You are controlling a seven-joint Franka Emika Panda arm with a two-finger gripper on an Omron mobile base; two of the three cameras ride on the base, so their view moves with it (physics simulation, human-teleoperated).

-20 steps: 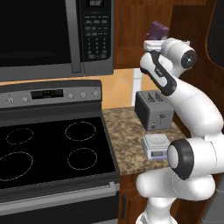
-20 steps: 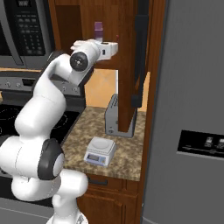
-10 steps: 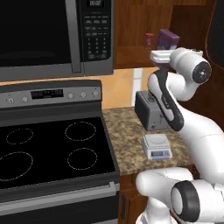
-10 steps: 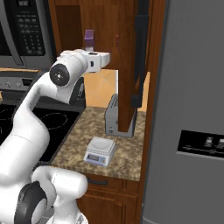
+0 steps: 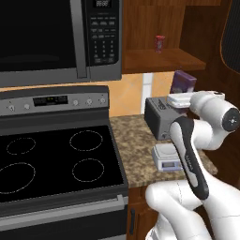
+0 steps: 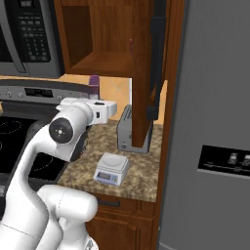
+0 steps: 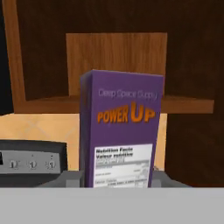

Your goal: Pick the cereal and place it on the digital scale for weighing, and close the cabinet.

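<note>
The cereal [image 5: 183, 80], a purple box, stands upright in my gripper [image 5: 183, 95], which is shut on its lower part. It hangs in the air in front of the grey toaster [image 5: 158, 118], below the shelf of the cabinet [image 5: 159, 60]. In the hand view the cereal [image 7: 120, 127] stands close up between my fingers, its lower edge cut off. The digital scale [image 5: 167, 157] sits on the granite counter in front of the toaster, lower than the box and nearer to me. From the right I see the cereal [image 6: 93, 84], my gripper [image 6: 94, 99], the scale [image 6: 112, 168] and the open cabinet door [image 6: 145, 73] edge-on.
A small red can [image 5: 160, 43] stands on the cabinet shelf. The black microwave [image 5: 56, 37] hangs left of the cabinet over the stove [image 5: 51, 159]. A grey fridge [image 6: 210, 122] walls off the right side. My own forearm [image 5: 190, 150] crosses in front of the scale.
My gripper has come down from shelf height with the cereal in it, out of the cabinet, and now sits in front of the toaster. The arm has folded lower.
</note>
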